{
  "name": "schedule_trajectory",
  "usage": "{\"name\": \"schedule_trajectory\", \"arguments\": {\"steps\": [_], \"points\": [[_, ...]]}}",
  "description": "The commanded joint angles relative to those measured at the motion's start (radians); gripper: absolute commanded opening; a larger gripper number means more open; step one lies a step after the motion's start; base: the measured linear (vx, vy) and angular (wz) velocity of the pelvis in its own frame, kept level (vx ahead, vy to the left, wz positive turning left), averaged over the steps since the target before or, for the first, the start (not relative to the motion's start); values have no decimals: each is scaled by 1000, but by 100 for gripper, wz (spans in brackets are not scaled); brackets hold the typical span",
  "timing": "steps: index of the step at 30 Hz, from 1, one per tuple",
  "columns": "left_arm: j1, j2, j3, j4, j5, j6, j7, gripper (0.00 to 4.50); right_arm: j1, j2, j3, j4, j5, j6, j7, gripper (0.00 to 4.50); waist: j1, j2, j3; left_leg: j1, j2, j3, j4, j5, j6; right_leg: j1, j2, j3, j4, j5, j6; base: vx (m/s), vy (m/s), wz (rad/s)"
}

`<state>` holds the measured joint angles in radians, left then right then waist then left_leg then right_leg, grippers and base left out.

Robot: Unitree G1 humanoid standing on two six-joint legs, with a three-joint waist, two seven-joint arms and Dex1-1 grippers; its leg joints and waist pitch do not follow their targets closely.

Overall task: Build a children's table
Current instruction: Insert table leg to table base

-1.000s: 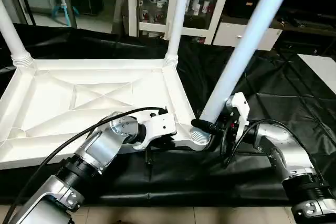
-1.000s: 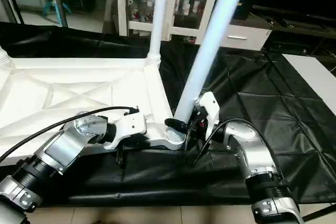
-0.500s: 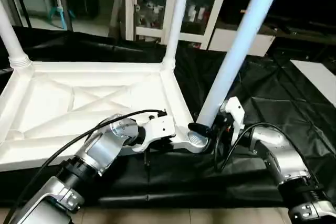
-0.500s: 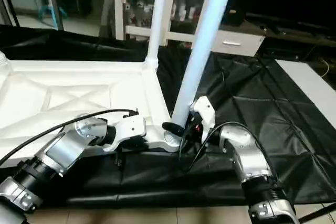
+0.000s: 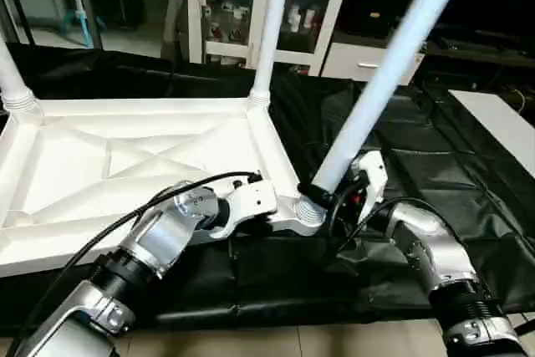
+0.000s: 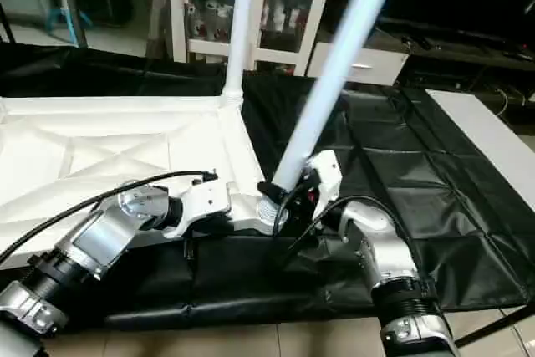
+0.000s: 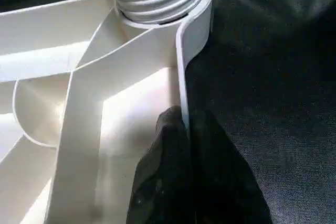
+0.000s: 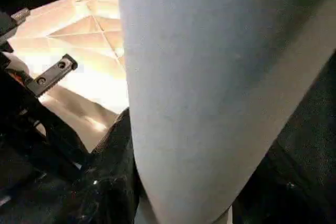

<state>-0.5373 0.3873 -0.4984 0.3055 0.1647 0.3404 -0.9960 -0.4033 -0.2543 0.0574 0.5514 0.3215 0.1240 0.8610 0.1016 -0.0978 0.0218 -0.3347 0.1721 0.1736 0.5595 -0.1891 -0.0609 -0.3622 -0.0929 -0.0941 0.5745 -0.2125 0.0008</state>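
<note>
The children's table lies upside down: its white X-ribbed top rests on the black cloth. Upright legs stand in the far left corner and the far right corner. A third leg leans to the right, its ribbed foot at the near right socket. My right gripper is shut on this leg just above the socket, with one finger beside the tube. My left gripper is shut on the top's near rim, close to that corner, one finger each side of the wall.
The black-draped worktable stretches to the right, where a flat white board lies at its edge. A white glass-door cabinet stands behind. Tiled floor runs along the near edge.
The camera has shifted a little. Both grips hold as before, and the leaning leg stays at the near right socket.
</note>
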Motion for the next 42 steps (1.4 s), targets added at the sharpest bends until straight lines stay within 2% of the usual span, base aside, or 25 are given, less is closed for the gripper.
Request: {"name": "schedule_trajectory", "arguments": {"steps": [1,4,7,11,13,14,15,17,18,19,20,21,22,23,24,26,27,28,31,37,42], "points": [[4,8,-14,3,11,-10,-14,0,38,-64,-45,112,-60,52,-68,188,-6,19,-13,12,74,-45,-95,-560,-61,-10,-87,58,-96,-500,-94,0,0,0],[2,4,-11,7,15,-8,0,0,29,-64,-61,115,-59,45,-106,188,-4,17,-12,15,74,-43,-93,-552,-53,-14,-90,59,-101,-533,-88,0,0,0],[-1,-1,-9,10,13,-9,4,0,36,-59,-52,88,-46,70,-94,188,-2,17,-12,12,75,-43,-93,-522,-46,-11,-92,59,-102,-548,-81,0,0,0],[-1,-1,-11,8,4,-21,-13,0,67,-74,-5,28,-20,117,27,188,2,20,-12,12,77,-43,-96,-520,-46,-9,-89,60,-100,-521,-83,0,0,0],[3,8,-17,-2,-7,-38,-44,0,74,-109,21,-6,5,158,143,188,11,19,-15,14,78,-35,-93,-483,-40,-11,-87,64,-93,-446,-107,0,0,0],[4,12,-20,-6,-8,-41,-53,0,70,-118,21,-10,13,166,168,188,13,20,-15,14,77,-34,-93,-473,-36,-9,-86,65,-91,-425,-114,0,0,0],[5,14,-21,-7,-8,-41,-56,0,68,-122,20,-11,17,170,177,188,19,18,-18,15,78,-28,-91,-435,-29,-7,-84,67,-85,-366,-132,0,0,0],[5,18,-23,-10,-10,-42,-64,0,53,-143,14,-9,32,190,216,188,30,13,-24,14,76,-14,-82,-317,-8,1,-79,69,-66,-210,-178,56,-19,14],[5,19,-23,-11,-10,-42,-65,0,47,-153,12,-7,37,195,228,188,31,11,-25,9,74,-12,-81,-278,1,6,-77,69,-60,-171,-186,75,-23,10],[5,19,-22,-10,-10,-42,-66,0,43,-159,11,-6,39,197,235,188,36,7,-32,0,74,-11,-72,-177,22,17,-74,67,-40,-58,-204,90,-21,3],[5,19,-22,-10,-10,-42,-66,0,42,-161,10,-5,41,199,238,188,39,8,-35,1,71,-8,-66,-130,35,18,-73,67,-34,1,-216,90,-21,3],[3,18,-21,-8,-8,-44,-66,0,34,-173,7,-2,50,213,255,188,40,8,-34,-1,67,-4,-59,-70,61,17,-71,67,-26,81,-237,62,-20,3],[2,17,-20,-6,-7,-45,-67,0,31,-178,6,1,55,222,266,188,42,8,-34,-2,67,-3,-57,-57,77,20,-71,65,-24,90,-252,0,0,0],[2,17,-20,-6,-7,-45,-67,0,30,-180,6,1,56,226,273,188,42,8,-34,-2,67,-3,-57,-57,77,20,-71,65,-24,90,-252,0,0,0],[1,17,-19,-5,-7,-46,-69,0,29,-184,9,3,55,228,285,188,44,10,-33,-2,69,-3,-58,-82,79,20,-75,65,-29,38,-254,0,0,0],[-1,18,-19,-4,-8,-46,-71,0,34,-200,38,5,23,199,313,188,44,13,-29,-2,74,-7,-65,-150,47,20,-77,64,-39,-79,-234,0,0,0],[-1,18,-20,-4,-8,-47,-71,0,35,-203,46,5,15,191,320,188,44,13,-29,-2,74,-7,-65,-150,47,20,-77,64,-39,-79,-234,0,0,0],[-3,19,-19,-2,-8,-49,-74,0,37,-207,61,5,-6,167,320,188,43,14,-27,-1,76,-8,-70,-190,23,18,-78,65,-45,-137,-216,0,0,0],[-4,20,-19,-2,-6,-49,-73,0,42,-209,83,9,-47,112,306,188,40,15,-27,1,76,-10,-73,-226,-2,17,-80,66,-50,-180,-195,0,0,0],[-8,22,-20,4,-2,-51,-68,0,39,-202,95,32,-85,35,263,187,36,15,-27,-1,75,-12,-74,-231,-3,18,-78,66,-51,-182,-187,0,0,0],[-10,20,-19,8,1,-51,-62,0,44,-189,81,49,-90,2,229,187,34,13,-24,0,75,-16,-79,-289,-15,15,-80,67,-60,-269,-165,0,0,0]]}}
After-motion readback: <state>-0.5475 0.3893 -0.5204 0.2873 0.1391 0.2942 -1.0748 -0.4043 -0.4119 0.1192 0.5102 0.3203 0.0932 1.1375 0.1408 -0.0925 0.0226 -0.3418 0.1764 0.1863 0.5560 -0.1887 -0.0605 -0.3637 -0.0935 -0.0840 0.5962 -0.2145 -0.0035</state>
